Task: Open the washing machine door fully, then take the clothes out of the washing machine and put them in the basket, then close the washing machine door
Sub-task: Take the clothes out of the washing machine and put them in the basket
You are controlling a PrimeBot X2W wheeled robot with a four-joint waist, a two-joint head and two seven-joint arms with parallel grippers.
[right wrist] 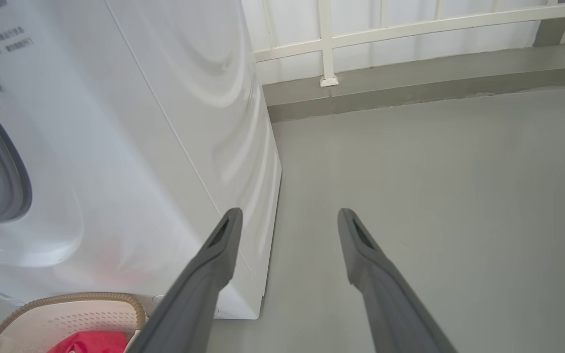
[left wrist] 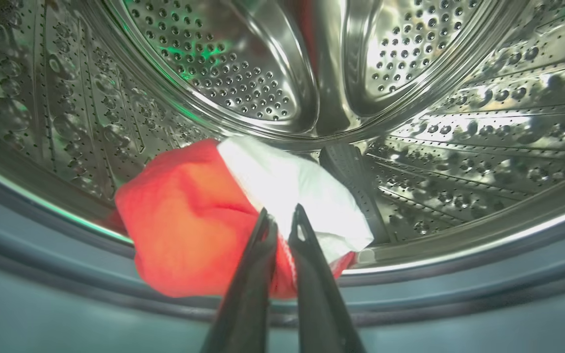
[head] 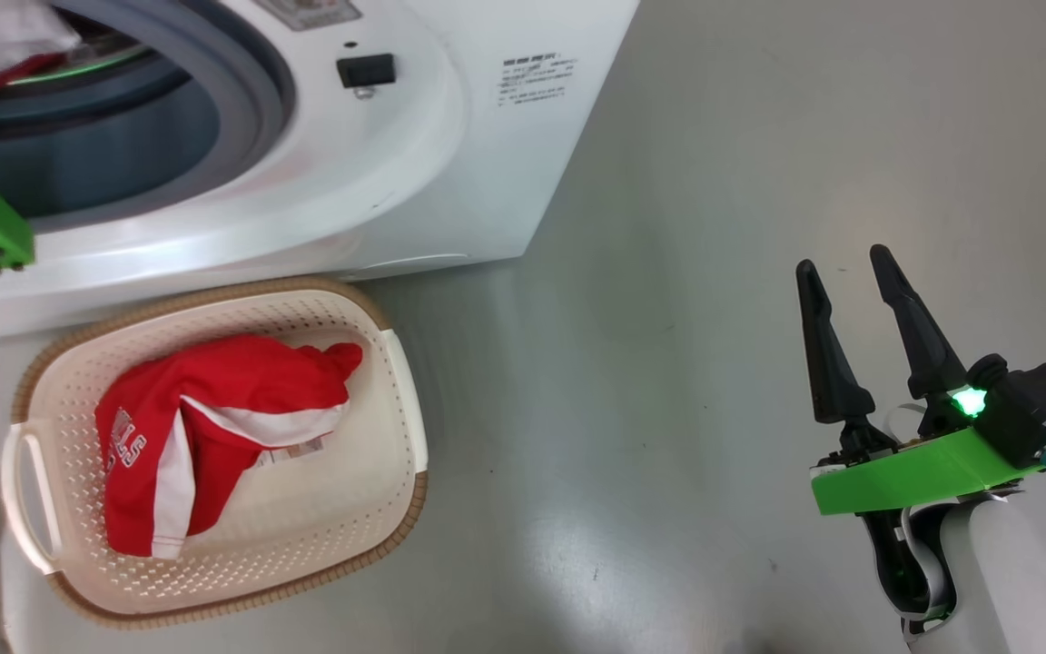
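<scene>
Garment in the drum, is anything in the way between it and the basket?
Nothing visible blocks it. The left gripper is shut on the garment at the drum's front edge; only the gasket lip lies ahead. The basket sits in front of the washing machine, with room beside the red clothes in it.

Head camera looks steeply down on washing machine point(head: 487, 182) and basket point(head: 400, 391); left wrist camera sits close inside the drum point(left wrist: 233, 73); right wrist, low, shares both.

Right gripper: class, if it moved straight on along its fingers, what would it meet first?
Probably the railing or wall at the back, passing beside the washing machine. The right gripper is open and empty. Depth is unclear.
</scene>
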